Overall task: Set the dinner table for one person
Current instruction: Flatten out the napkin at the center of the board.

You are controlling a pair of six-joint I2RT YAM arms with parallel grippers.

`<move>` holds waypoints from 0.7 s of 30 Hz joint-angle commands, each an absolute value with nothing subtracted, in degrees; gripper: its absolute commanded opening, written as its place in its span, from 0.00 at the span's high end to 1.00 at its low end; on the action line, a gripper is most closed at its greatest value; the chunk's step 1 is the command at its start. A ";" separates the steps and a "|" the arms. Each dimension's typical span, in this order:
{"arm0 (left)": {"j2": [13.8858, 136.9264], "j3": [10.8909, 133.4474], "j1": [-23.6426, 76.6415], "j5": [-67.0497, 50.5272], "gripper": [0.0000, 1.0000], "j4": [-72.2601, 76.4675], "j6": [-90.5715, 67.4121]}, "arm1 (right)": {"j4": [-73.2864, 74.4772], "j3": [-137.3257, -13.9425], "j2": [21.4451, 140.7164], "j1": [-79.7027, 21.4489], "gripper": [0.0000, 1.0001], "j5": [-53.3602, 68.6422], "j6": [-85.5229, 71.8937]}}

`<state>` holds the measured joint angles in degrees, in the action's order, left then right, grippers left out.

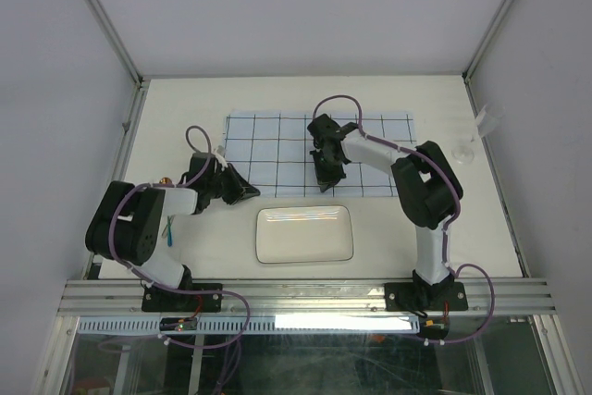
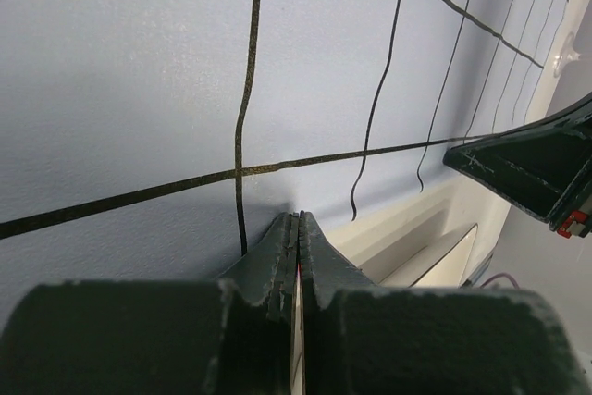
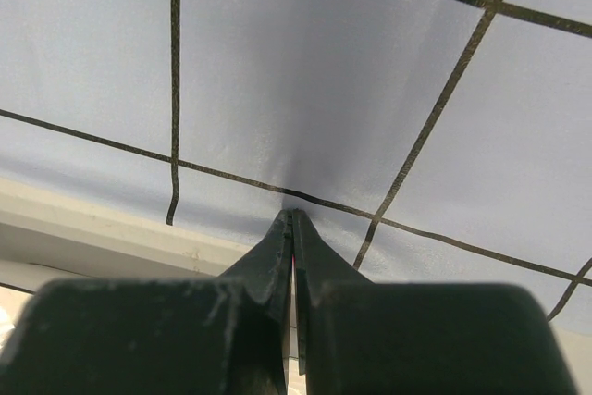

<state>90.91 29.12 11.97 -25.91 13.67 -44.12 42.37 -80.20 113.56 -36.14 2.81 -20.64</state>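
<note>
light: bright, even | glare: faint on plate (image 1: 305, 219) | wrist cams: jaws soft-focus, cloth (image 3: 277, 62) sharp

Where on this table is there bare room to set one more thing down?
Bare table lies left of the cloth and in the strip beyond it, also between the plate and the right arm's base. It is crowded between cloth and plate, where both arms' shut jaws meet the cloth's near edge.
</note>
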 commanded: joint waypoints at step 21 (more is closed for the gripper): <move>78.85 23.69 9.34 -4.85 1.00 -2.61 -45.58 | 45.70 -79.92 112.17 -34.37 1.00 -2.94 -18.81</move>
